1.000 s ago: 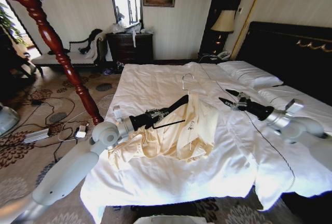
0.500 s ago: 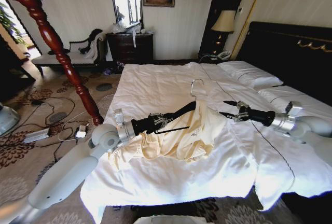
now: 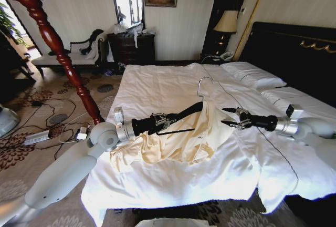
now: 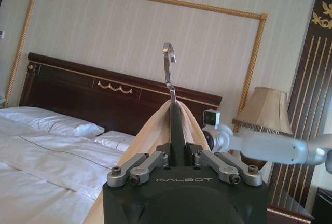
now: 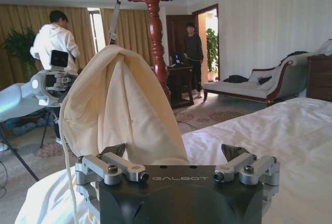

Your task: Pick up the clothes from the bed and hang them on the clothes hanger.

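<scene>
My left gripper [image 3: 161, 120] is shut on the black clothes hanger [image 3: 186, 112] and holds it above the bed [image 3: 157, 85], its metal hook [image 3: 203, 83] pointing up. The cream-yellow clothes [image 3: 181, 140] drape over the hanger and trail onto the sheet. In the left wrist view the gripper [image 4: 176, 154] clamps the hanger's bar [image 4: 176, 125], with cloth [image 4: 148, 141] falling on both sides. My right gripper [image 3: 227, 116] is open, level, just right of the cloth's edge. From the right wrist, its gripper [image 5: 174, 152] faces the hanging clothes [image 5: 119, 105], which are not between the fingers.
A red-brown wooden coat stand [image 3: 52, 43] rises left of the bed over carpet strewn with cables [image 3: 52, 127]. Pillows [image 3: 252, 74] and the black headboard [image 3: 294, 53] lie to the right. A dresser [image 3: 131, 45] and lamp [image 3: 227, 22] stand at the back wall.
My left gripper carried the hanger and clothes rightward, toward the headboard side. My right gripper dropped lower, levelled out and came closer to the cloth's edge.
</scene>
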Robot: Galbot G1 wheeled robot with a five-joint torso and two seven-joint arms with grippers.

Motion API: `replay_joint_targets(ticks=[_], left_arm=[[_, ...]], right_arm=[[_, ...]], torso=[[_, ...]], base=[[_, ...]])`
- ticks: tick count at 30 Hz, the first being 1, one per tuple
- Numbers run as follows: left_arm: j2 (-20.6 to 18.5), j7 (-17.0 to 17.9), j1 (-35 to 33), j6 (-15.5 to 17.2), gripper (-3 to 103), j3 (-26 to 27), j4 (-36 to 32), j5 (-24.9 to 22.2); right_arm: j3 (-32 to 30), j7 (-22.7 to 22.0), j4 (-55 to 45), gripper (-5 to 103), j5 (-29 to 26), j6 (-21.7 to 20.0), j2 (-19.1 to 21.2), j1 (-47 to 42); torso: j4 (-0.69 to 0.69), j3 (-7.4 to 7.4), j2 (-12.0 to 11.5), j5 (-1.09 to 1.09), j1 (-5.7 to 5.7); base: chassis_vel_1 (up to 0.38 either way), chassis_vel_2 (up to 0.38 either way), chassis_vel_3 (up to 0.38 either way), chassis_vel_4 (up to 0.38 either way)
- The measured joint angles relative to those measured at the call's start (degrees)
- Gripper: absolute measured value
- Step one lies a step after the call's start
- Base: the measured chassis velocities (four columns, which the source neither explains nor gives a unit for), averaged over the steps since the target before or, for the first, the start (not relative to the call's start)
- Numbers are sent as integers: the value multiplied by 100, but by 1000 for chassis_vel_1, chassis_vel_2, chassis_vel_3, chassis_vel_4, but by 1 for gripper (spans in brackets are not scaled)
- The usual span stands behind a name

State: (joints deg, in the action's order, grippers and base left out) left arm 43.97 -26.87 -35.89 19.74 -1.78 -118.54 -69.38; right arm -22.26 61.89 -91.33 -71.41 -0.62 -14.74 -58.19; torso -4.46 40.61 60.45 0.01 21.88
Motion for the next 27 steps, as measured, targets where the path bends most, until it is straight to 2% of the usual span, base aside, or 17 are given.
replay_joint_targets(ticks=[2,4,5,6,7,9,10,13,16,18,19,20,21,22,25,26,27], left_arm=[[-24,-1,22,1,16,0,1,-36],[-38,-1,38,1,16,-1,6,-46],[-38,-1,38,1,16,-1,6,-46],[-46,-2,51,1,16,-5,14,-51],[-52,-2,67,1,16,-10,27,-60],[-53,-3,84,0,16,-16,47,-80],[-53,-3,84,0,16,-16,47,-80],[-44,0,99,-1,15,-45,84,-95],[-42,2,106,-1,14,-59,97,-95],[-36,1,110,-9,14,-61,104,-99],[-31,0,110,-10,6,-62,115,-99],[-31,0,110,-10,6,-62,115,-99],[-28,-1,110,-10,6,-62,128,-99],[-25,-3,109,-11,2,-62,138,-98],[-5,-13,105,-12,0,-61,173,-96],[-5,-13,105,-12,0,-61,173,-96],[4,-13,104,-12,0,-61,186,-93]], right_arm=[[118,105,9,99,4,7,-84,90],[148,161,8,91,4,28,-100,116],[148,161,8,91,4,28,-100,116],[169,193,-2,85,4,55,-106,134],[180,235,-34,85,6,78,-109,150],[179,242,-127,74,38,127,-105,146],[179,242,-127,74,38,127,-105,146],[95,63,-382,57,237,234,-59,53],[68,6,-453,51,454,296,-43,37],[50,-42,-508,40,587,371,-27,18],[34,-92,-554,35,621,425,-9,-8],[34,-92,-554,35,621,425,-9,-8],[15,-124,-598,30,633,466,9,-27],[3,-142,-625,30,648,495,21,-34],[-27,-313,-686,14,817,651,49,-35],[-27,-313,-686,14,817,651,49,-35],[-32,-354,-706,8,840,685,54,-37]], torso=[[0,0,0,-1,0],[-1,0,0,-1,0],[-1,0,0,-1,0],[-1,0,0,-1,0],[-1,0,0,-1,0],[-1,0,0,-2,0],[-1,0,0,-2,0],[-1,0,0,-2,0],[-1,0,0,-2,0],[-1,0,0,-2,0],[-1,0,0,-2,0],[-1,0,0,-2,0],[-2,0,1,-2,0],[-1,0,0,-2,0],[-1,0,0,-2,0],[-1,0,0,-2,0],[-1,0,1,-1,0]], base=[[0,0,0,0],[0,0,0,0],[0,0,0,0],[0,0,0,0],[0,0,0,0],[0,0,0,0],[0,0,0,0],[0,0,0,0],[0,0,0,0],[0,0,0,0],[0,0,0,0],[0,0,0,0],[0,0,0,0],[0,0,0,0],[0,0,0,0],[0,0,0,0],[0,0,0,0]])
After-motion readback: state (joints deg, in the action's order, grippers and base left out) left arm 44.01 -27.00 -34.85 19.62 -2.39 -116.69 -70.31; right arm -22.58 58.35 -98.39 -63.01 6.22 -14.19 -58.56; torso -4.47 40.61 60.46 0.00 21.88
